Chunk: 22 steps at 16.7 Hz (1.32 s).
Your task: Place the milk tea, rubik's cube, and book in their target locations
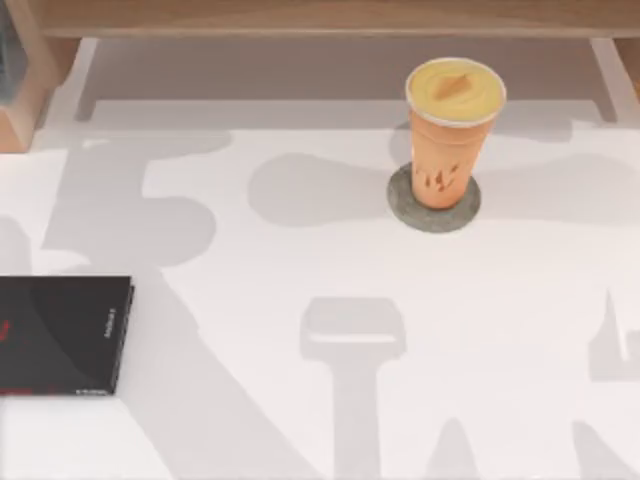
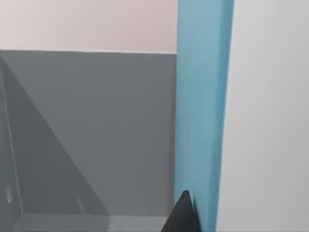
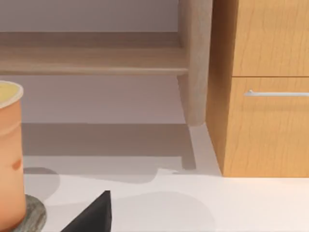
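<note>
Teal book (image 2: 203, 111) stands upright right beside the left jaws' dark tip; whether they grip it cannot be told. Orange milk tea (image 1: 452, 130) sits on a grey coaster (image 1: 434, 215).

One milk tea (image 1: 452, 135) stands on one grey coaster (image 1: 434, 212). Well apart from that coaster lies one black book (image 1: 62, 335). One teal book (image 2: 203, 116) shows in the left wrist view.

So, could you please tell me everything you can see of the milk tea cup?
The milk tea is a tall orange cup that narrows toward its base, with small dark marks on its side and a yellow-tan round top ringed by a pale rim. It looks like smooth plastic. It stands upright on a round grey coaster, toward the back of the white table, right of centre. Nothing else touches it. In the right wrist view its side shows, resting on the coaster.
</note>
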{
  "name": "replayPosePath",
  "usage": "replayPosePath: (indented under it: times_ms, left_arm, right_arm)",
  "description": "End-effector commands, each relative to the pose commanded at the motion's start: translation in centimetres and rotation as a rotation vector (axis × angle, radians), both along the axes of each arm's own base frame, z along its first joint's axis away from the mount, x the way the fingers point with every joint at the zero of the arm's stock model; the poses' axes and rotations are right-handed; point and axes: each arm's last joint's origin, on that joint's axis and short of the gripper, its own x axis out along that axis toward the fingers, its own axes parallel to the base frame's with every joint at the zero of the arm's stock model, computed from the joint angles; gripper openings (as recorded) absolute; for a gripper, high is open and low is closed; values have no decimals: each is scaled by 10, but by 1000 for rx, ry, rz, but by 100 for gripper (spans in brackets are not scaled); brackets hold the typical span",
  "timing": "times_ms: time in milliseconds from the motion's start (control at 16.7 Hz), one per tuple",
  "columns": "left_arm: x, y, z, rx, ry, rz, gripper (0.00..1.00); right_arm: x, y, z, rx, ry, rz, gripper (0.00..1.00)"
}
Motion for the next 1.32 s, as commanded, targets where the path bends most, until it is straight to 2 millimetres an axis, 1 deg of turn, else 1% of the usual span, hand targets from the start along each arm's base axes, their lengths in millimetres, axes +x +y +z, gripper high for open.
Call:
replayPosePath:
  times_ms: [240, 480, 600, 720, 900, 1080, 1200, 1320]
  left_arm:
    - [-9, 0, 9, 0, 0, 0, 0]
    - [-8, -2, 9, 2, 0, -4, 0]
    - [-12, -5, 13, 34, -6, 3, 0]
    - [-23, -11, 23, 112, -24, 30, 0]
    - [-55, -19, 49, 307, -64, 114, 0]
    - [-103, -40, 76, 579, -100, 211, 0]
    - [-139, -58, 82, 791, -94, 262, 0]
    - [-172, -76, 72, 1001, -55, 287, 0]
  right_arm:
    - [0, 0, 0, 0, 0, 0, 100]
    - [0, 0, 0, 0, 0, 0, 100]
    - [0, 0, 0, 0, 0, 0, 100]
    - [0, 0, 0, 0, 0, 0, 100]
    - [0, 0, 0, 0, 0, 0, 100]
    - [0, 0, 0, 0, 0, 0, 100]
    - [0, 0, 0, 0, 0, 0, 100]
    - [0, 0, 0, 0, 0, 0, 100]
